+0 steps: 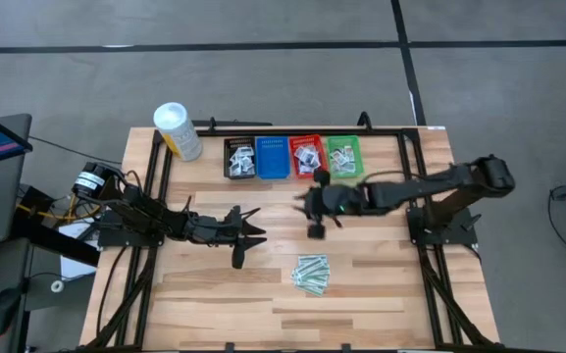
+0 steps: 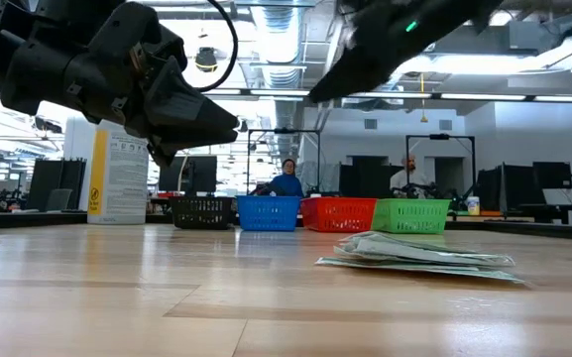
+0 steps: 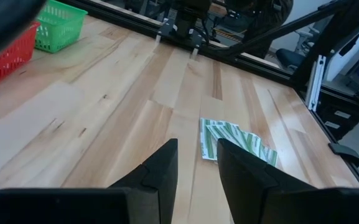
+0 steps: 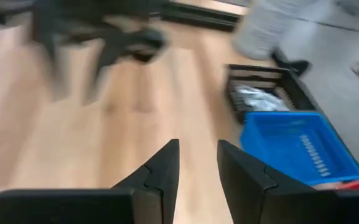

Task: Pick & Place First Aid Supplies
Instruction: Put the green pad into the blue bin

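A small pile of pale-green striped strips [image 1: 312, 274] lies flat on the wooden table, right of centre; it also shows in the left wrist view [image 3: 236, 140] and the low view [image 2: 419, 254]. White packets lie in the black basket [image 1: 239, 158], the red basket [image 1: 307, 155] and the green basket [image 1: 343, 155]. My left gripper [image 3: 196, 146] hovers open at mid-table [image 1: 251, 227], pointing toward the pile, with nothing between its fingers. My right gripper [image 4: 196, 148] is open and empty above the table [image 1: 308, 206], just in front of the basket row and pointing left across the table.
The black, blue [image 1: 272, 157], red and green baskets stand in a row at the table's far edge. A tall white tub with a yellow label [image 1: 178, 130] stands at the far left. Black frame rails [image 1: 412, 167] run along the table's sides. Bare wood lies near the front edge.
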